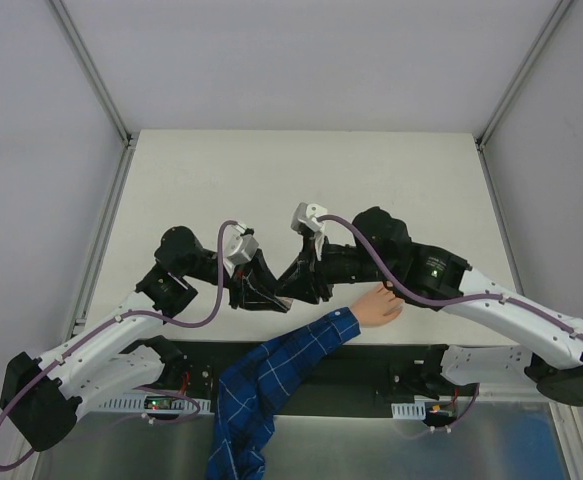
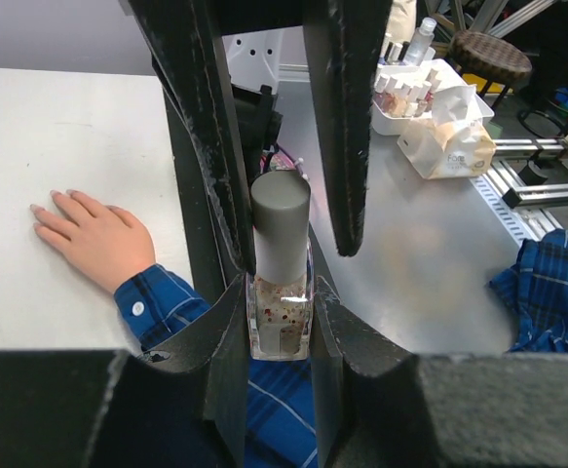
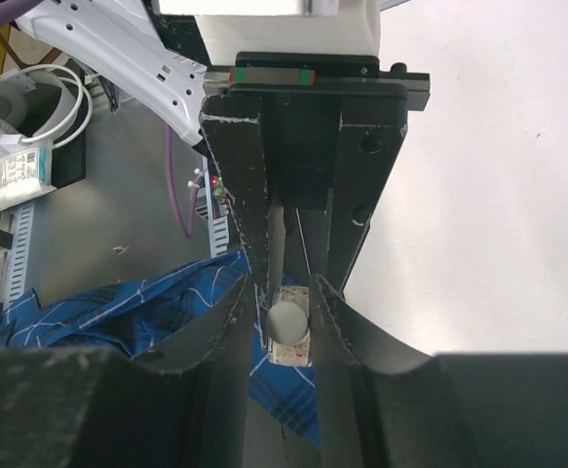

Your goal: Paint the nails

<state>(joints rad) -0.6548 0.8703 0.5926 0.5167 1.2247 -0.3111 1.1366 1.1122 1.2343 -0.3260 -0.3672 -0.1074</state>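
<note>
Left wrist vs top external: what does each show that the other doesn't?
Left wrist only: the polish bottle with its grey cap, clamped in the left gripper, the right gripper's fingers flanking the cap; a tray of bottles and tissue box on the side bench.
Top external only: both arms meeting mid-table.
Both: the hand lying flat, plaid sleeve.

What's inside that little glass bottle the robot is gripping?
The bottle holds clear liquid with reddish and pale flecks, seen between the left gripper fingers. A grey cap covers the neck, so any brush inside is hidden.
</note>
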